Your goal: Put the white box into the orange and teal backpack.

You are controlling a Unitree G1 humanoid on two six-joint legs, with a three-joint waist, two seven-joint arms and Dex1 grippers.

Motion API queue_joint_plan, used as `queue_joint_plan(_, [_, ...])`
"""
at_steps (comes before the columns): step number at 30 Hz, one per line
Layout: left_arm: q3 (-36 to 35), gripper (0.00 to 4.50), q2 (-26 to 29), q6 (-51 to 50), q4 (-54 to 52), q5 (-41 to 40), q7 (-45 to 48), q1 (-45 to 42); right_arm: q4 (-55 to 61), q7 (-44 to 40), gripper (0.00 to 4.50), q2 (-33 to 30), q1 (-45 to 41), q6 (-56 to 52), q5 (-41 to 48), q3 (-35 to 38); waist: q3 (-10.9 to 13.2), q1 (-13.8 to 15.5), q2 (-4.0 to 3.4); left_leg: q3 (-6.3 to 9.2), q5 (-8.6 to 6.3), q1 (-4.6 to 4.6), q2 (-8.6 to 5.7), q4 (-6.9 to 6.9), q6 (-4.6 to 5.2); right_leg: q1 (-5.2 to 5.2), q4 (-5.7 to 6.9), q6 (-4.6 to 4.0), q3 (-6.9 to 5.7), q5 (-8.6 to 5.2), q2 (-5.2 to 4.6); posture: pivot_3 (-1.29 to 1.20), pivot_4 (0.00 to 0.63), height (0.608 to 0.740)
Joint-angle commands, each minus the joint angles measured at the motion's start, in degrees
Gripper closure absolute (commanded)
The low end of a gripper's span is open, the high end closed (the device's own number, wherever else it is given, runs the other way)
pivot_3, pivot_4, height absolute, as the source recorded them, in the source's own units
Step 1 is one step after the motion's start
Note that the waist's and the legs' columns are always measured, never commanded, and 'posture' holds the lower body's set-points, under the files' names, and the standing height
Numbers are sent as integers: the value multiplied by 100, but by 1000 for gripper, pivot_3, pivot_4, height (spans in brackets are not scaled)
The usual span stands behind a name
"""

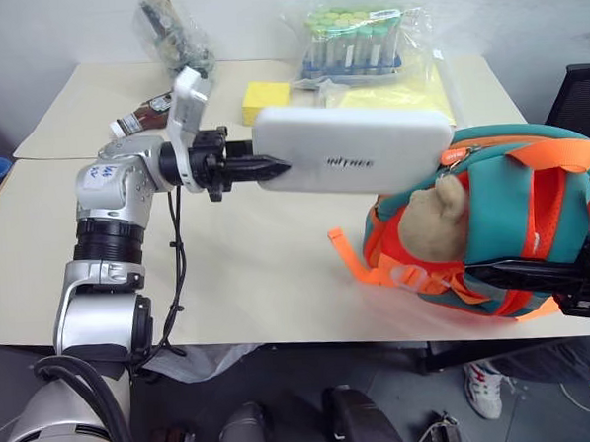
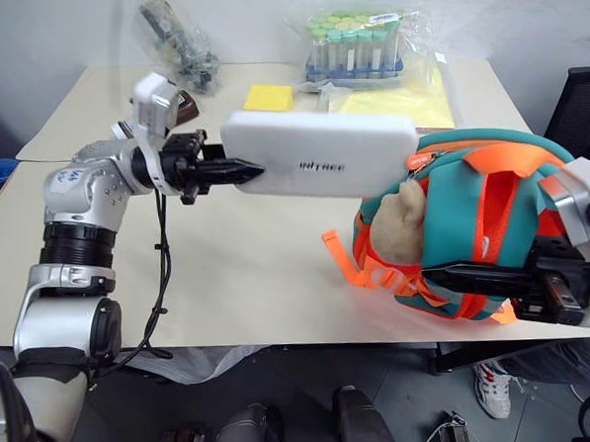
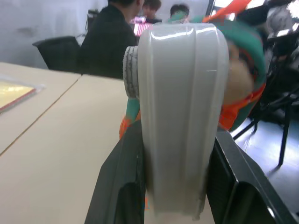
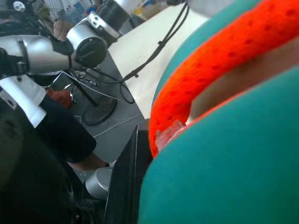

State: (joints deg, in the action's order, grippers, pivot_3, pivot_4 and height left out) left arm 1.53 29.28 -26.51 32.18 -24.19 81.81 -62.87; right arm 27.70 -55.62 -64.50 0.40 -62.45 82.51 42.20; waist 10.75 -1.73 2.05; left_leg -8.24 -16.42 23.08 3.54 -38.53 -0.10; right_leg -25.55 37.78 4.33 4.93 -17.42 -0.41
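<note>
The white box (image 1: 356, 148), flat with grey lettering, hangs level over the table. My left gripper (image 1: 272, 167) is shut on its left end. In the left wrist view the box (image 3: 180, 116) stands edge-on between the two black fingers (image 3: 119, 186). The box's right end meets the top opening of the orange and teal backpack (image 1: 517, 204), which lies at the table's right front edge with a tan plush toy (image 1: 435, 219) on its side. My right gripper (image 2: 446, 272) is shut on the backpack's lower side, by an orange strap (image 4: 219, 70).
At the back of the table (image 1: 258, 272) lie a yellow sponge block (image 1: 266, 99), a bag of capped tubes (image 1: 355, 40), a yellow sheet in plastic (image 1: 407, 96), a small bottle (image 1: 146, 115) and a bagged item (image 1: 171, 29). A black chair (image 1: 580, 97) stands at the right.
</note>
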Motion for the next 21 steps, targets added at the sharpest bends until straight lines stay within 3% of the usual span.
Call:
queue_joint_plan(1, [166,3265,-43,605,-105,295,49,-92,80,-180,4456,28,38,99,30,188,0,3,0,0,-2,1,0,-2,3,0,0,0,0,0,0,0,150,740])
queue_joint_plan(8, [500,3265,-326,869,-43,482,427,-330,34,-111,4456,96,-135,341,-345,-201,0,2,0,-1,-14,3,1,-20,18,4,1,0,-2,0,1,0,150,740])
queue_joint_plan(16, [999,3265,-1678,1544,532,1061,-31,-836,-12,145,4456,378,-465,800,-1091,-967,0,16,0,-2,-33,17,-2,-49,36,5,-2,7,1,3,10,0,150,740])
queue_joint_plan(21, [1256,3265,-2641,1856,829,1603,-986,-926,55,389,4456,617,-518,905,-1210,-1117,0,15,0,-3,-36,17,-3,-53,39,5,-3,12,10,5,6,0,150,740])
